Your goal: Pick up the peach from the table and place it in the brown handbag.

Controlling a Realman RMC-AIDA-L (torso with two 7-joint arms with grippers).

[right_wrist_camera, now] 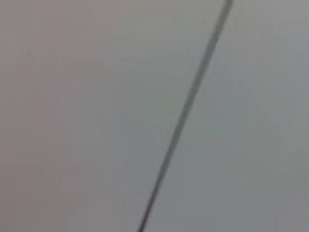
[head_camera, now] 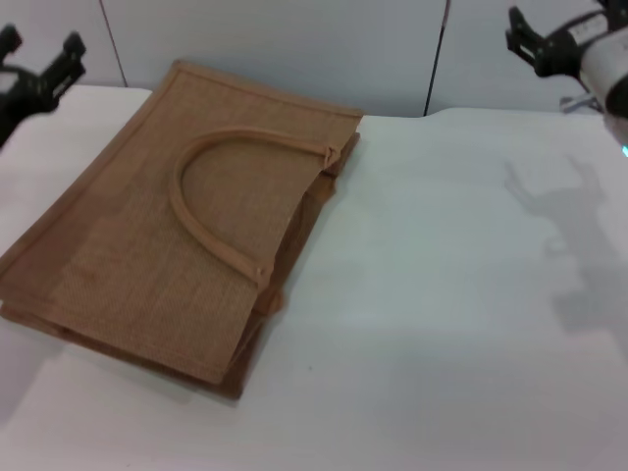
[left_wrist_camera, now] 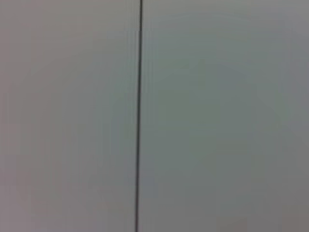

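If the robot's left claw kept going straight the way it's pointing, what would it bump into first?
Probably the wall. The left gripper is raised at the far left edge, pointing away from the brown handbag; its wrist view shows only a plain panel with a dark seam.

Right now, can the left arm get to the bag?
Probably yes. The left gripper hangs open, raised at the table's far left corner, and the bag lies flat just below and beside it. Nothing sits between them.
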